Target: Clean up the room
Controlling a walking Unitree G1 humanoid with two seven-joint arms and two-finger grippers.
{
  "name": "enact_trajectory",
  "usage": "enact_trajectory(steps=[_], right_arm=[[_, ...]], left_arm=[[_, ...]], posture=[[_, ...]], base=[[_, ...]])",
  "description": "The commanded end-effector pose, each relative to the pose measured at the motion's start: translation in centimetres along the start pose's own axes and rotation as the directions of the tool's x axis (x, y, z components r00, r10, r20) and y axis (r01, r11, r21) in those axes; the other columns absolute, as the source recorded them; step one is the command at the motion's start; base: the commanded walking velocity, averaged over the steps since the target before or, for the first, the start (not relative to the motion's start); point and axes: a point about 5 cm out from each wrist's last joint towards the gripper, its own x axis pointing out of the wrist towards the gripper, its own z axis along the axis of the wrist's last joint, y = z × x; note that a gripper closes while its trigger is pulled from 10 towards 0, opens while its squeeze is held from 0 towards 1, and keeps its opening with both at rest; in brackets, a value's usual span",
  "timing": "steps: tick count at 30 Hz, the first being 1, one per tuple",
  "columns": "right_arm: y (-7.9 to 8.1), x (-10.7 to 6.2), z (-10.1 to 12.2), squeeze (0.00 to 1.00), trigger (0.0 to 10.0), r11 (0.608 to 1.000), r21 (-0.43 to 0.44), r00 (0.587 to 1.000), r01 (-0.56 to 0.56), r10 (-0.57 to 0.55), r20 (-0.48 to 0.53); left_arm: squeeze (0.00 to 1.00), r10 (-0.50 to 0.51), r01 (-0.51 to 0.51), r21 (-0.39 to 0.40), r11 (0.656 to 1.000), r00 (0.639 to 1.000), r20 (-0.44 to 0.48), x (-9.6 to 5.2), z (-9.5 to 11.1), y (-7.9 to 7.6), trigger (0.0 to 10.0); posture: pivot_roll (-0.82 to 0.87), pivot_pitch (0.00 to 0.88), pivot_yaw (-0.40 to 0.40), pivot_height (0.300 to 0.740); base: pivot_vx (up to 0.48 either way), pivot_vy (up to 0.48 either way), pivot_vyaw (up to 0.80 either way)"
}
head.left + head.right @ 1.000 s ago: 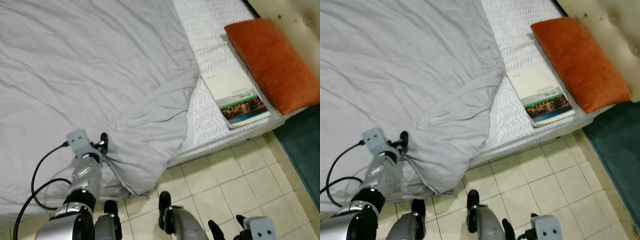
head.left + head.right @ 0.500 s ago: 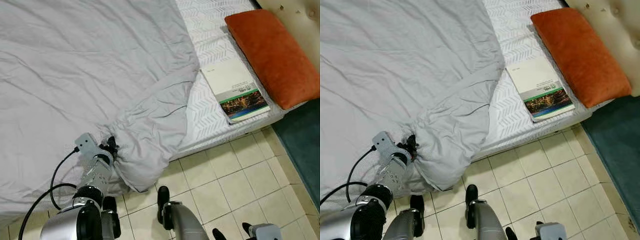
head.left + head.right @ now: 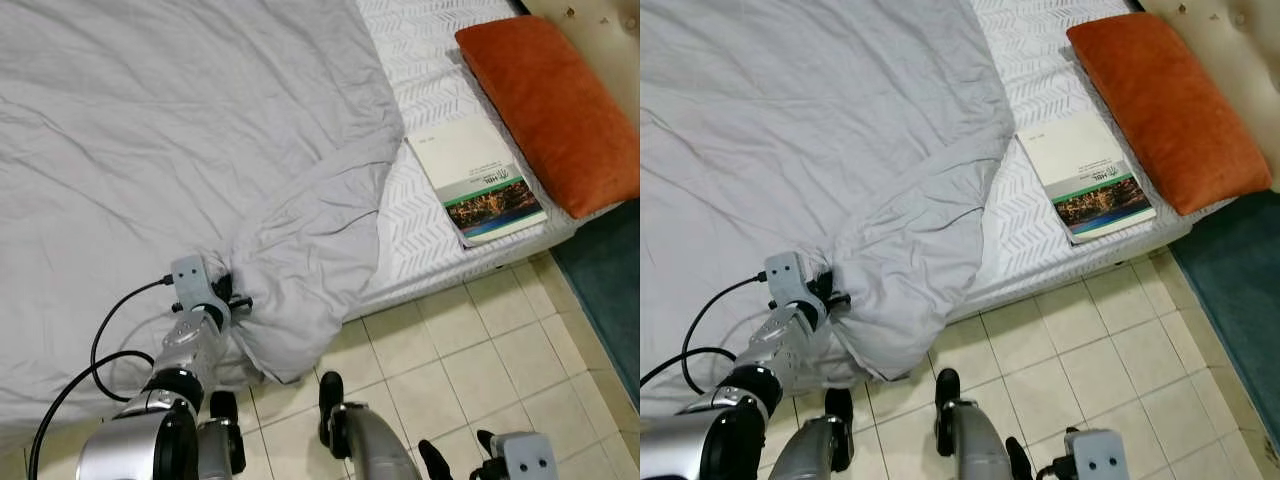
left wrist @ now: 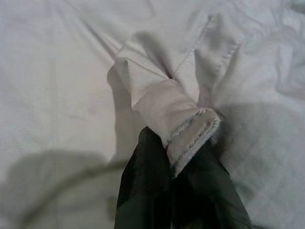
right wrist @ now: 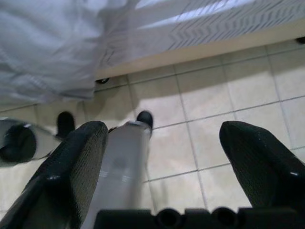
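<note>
A grey blanket covers most of the bed, its corner bunched and hanging over the near edge. My left gripper is shut on a folded hem of that blanket near the bed's edge. At the head end of the white mattress lies a book, beside an orange pillow. My right gripper hangs low over the tiled floor, fingers spread wide open with nothing between them.
Beige floor tiles run along the bed's near side. A teal wall stands at the right. A padded cream headboard stands behind the pillow. My own legs and feet stand by the bed.
My left gripper has shifted a little to the right with the blanket hem, bunching the corner further. The camera view has shifted slightly.
</note>
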Motion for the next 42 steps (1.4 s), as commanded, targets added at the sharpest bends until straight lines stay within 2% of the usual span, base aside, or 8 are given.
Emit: enact_trajectory(steps=[1,6,7,12,18,37,39,42], right_arm=[[-1.1,0.0,-1.1,0.00,10.0,0.998,0.023,0.997,0.053,-0.052,-0.049],[-2.3,2.4,0.5,0.00,10.0,0.995,0.032,0.995,0.097,-0.097,0.025],[-2.5,2.8,0.7,0.00,10.0,0.994,0.027,0.994,0.102,-0.103,0.037],[-3.1,3.5,1.2,0.00,10.0,0.991,0.029,0.989,0.128,-0.130,0.064],[-3.5,5.1,1.6,0.00,10.0,0.986,0.049,0.981,0.160,-0.165,0.106],[-2.7,6.5,2.2,0.00,10.0,0.992,-0.015,0.985,0.122,-0.119,0.128],[-2.4,5.9,1.6,0.00,10.0,0.994,-0.083,0.995,0.072,-0.066,0.072],[-2.8,5.3,1.0,0.00,10.0,0.994,-0.072,0.996,0.077,-0.074,0.055]], left_arm=[[0.00,-0.018,0.025,0.059,0.998,0.994,-0.110,-0.7,-3.1,-0.1,0.0],[0.00,-0.072,0.094,0.243,0.965,0.992,-0.100,-0.4,-2.4,-1.6,1.2],[0.00,-0.086,0.109,0.273,0.956,0.992,-0.095,-0.2,-2.1,-2.0,10.0],[0.00,-0.170,0.182,0.390,0.903,0.983,-0.065,0.0,-1.1,-3.8,10.0],[0.00,-0.304,0.310,0.565,0.765,0.947,-0.108,-0.1,-1.6,-7.1,10.0],[0.00,-0.468,0.484,0.612,0.626,0.860,-0.201,-1.4,-3.9,-12.7,10.0],[0.00,-0.530,0.570,0.625,0.534,0.801,-0.279,-2.7,-6.0,-15.4,10.0],[0.00,-0.558,0.604,0.625,0.493,0.771,-0.305,-3.5,-7.0,-16.6,10.0]], posture=[[-0.28,0.425,-0.115,0.740],[-0.28,0.292,-0.056,0.740],[-0.28,0.266,-0.041,0.740],[-0.29,0.221,0.001,0.740],[-0.31,0.132,0.071,0.740],[-0.33,0.102,0.064,0.740],[-0.33,0.108,0.039,0.740],[-0.34,0.111,0.019,0.740]], base=[[0.000,0.000,0.00],[0.000,0.000,0.00],[0.000,0.000,0.00],[0.000,0.000,0.00],[0.000,-0.282,0.00],[0.000,-0.404,0.00],[0.000,0.000,0.00],[0.000,0.000,0.00]])
